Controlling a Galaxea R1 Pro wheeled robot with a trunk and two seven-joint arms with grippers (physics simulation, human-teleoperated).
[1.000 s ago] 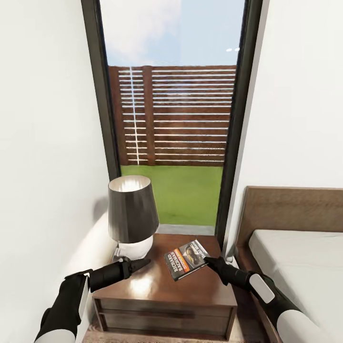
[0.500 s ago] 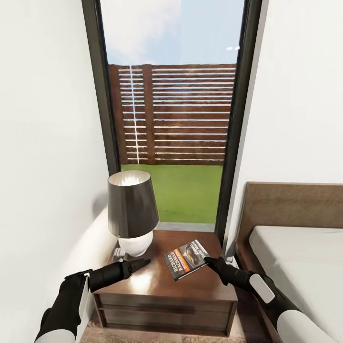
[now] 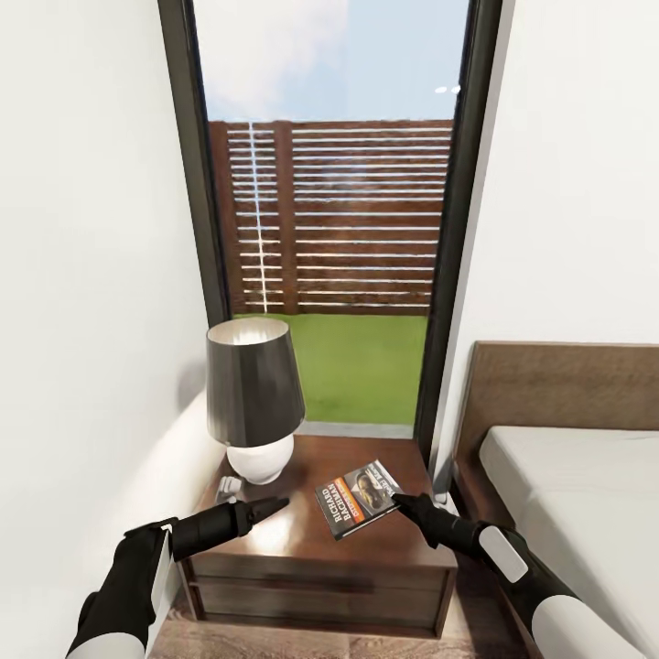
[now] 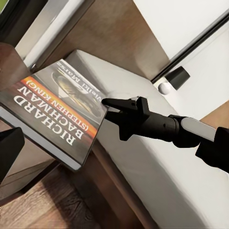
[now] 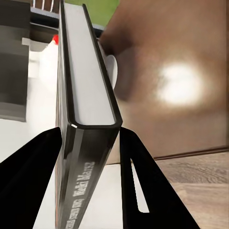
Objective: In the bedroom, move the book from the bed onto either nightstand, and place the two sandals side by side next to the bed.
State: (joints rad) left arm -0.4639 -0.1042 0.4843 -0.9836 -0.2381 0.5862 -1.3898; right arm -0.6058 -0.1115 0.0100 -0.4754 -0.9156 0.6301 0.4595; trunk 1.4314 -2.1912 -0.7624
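Glossy brown nightstand (image 3: 275, 540) in head view, book (image 3: 358, 498) just above its top, my right gripper (image 3: 401, 502) pinching its corner | left wrist: left gripper's state, can't tell | right wrist: jaws clamp the book's edge | step: placing book; next lower, release.

Head view looks down; all 3 share the book (image 3: 359, 497).

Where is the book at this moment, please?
In the head view, the book is held at its corner by the right gripper over the right half of the nightstand, right of the lamp and left of the bed.
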